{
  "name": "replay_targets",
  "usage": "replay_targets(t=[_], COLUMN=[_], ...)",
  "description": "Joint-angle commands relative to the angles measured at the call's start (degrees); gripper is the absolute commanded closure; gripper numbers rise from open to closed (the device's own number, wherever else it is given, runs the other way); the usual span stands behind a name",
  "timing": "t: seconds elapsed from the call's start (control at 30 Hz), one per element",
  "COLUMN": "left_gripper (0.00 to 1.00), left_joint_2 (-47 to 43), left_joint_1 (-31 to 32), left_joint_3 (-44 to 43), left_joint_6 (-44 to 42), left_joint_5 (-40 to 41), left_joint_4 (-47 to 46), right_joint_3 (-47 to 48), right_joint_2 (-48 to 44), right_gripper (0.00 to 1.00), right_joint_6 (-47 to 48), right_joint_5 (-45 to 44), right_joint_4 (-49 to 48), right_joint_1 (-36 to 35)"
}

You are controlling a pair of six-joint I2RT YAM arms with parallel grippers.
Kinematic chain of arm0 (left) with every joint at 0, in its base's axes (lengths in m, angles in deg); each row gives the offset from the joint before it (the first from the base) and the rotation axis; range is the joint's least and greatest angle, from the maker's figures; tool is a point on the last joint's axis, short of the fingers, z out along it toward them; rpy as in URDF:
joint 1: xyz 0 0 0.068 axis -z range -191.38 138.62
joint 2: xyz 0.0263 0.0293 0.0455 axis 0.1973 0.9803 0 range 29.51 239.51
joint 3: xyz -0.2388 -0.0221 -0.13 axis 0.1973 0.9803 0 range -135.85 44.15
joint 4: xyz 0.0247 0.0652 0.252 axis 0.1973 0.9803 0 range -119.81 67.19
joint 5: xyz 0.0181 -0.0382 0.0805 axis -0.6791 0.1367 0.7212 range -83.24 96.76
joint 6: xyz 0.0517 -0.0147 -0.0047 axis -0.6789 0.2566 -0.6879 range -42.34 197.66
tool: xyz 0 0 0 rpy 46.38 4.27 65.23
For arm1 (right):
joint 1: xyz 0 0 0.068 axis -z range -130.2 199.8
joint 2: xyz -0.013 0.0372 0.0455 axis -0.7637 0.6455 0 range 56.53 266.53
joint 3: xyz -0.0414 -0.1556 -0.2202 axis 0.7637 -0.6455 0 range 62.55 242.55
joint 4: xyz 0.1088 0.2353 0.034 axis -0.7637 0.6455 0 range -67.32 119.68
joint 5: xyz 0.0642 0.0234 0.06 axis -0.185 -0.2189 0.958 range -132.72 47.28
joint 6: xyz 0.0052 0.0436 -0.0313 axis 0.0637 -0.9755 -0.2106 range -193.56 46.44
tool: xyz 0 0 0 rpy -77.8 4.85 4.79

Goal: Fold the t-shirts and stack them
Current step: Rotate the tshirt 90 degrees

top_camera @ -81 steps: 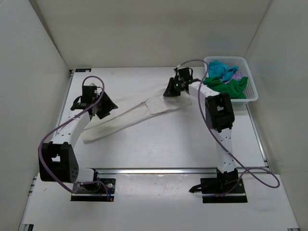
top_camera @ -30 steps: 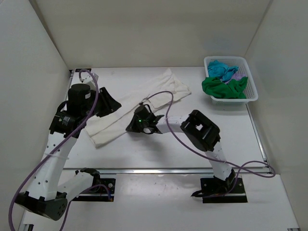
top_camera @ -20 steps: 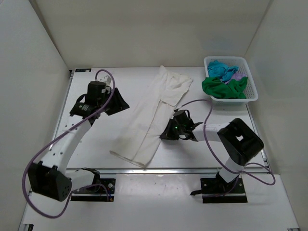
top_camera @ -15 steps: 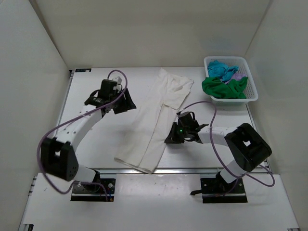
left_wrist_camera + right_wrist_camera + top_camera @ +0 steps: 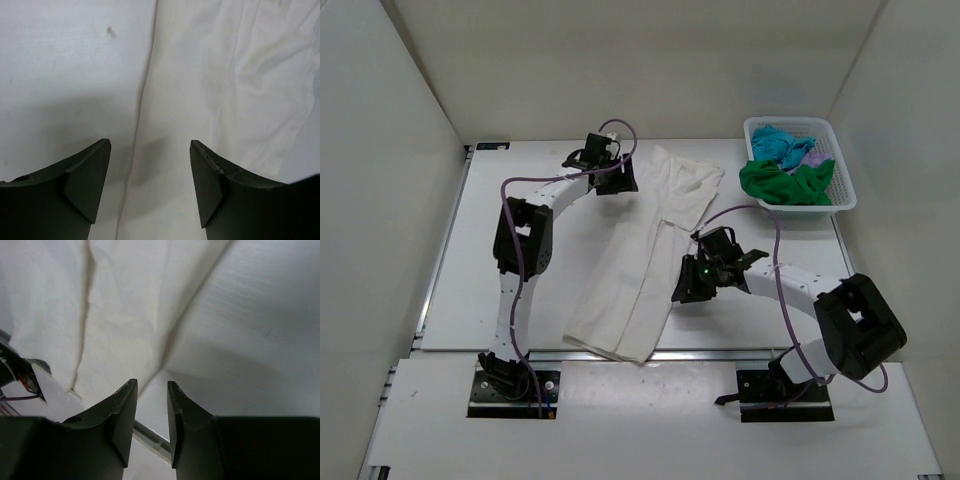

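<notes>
Top external: basket [image 5: 841, 178] holds t-shirts [image 5: 785, 182] (green, turquoise, lilac).

- A robot test cell in a lab, not a home: a bare white table [image 5: 480, 260] is boxed in by plain white walls [image 5: 620, 60].
- A left arm [image 5: 523, 238] and a right arm [image 5: 800, 285] are bolted to metal plates [image 5: 510, 392] at the near edge.
- Purple cables [image 5: 745, 208] loop loosely along them.
</notes>
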Motion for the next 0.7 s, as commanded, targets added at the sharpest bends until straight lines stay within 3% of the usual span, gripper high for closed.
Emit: replay_targets(t=[0.0,0.17,0.3,0.47,0.53,0.67], left_gripper=[0.25,0.26,0.36,0.86,0.97,1.00], left_joint_2=[5.78,14.75,17.66,18.81,18.20,17.14], left_joint_1=[-0.42,-0.17,1.94,1.25,-0.33,-4.81], left_joint_3=[-10.27,-17.86,-20.59,-21.12,-20.42,-21.81], left_joint_6=[-1.81,0.74,-0.13,6.00,9.26,11.64], left_joint_5=[-2.15,-6.97,-6.38,-8.04,-8.56,-7.17], left_joint_4=[-0.17,-1.66,-0.70,-3.68,-6.05,-6.15], right_joint_3=[4.73,7.20,7.73,7.29,6.41,4.65], right_joint_2=[-1.97,-2.76,-3.56,-5.40,-5.75,-7.16], right_gripper=[0.72,0.72,0.73,0.72,0.72,0.72], right_joint_6=[1.93,0.00,-0.45,0.17,0.17,0.87], right_joint_5=[1.42,0.80,1.16,1.25,1.42,2.21], right_joint_4=[3.03,4.80,5.76,6.99,7.25,7.69], right_joint_1=[-1.34,-2.93,-2.05,-0.65,0.32,1.82])
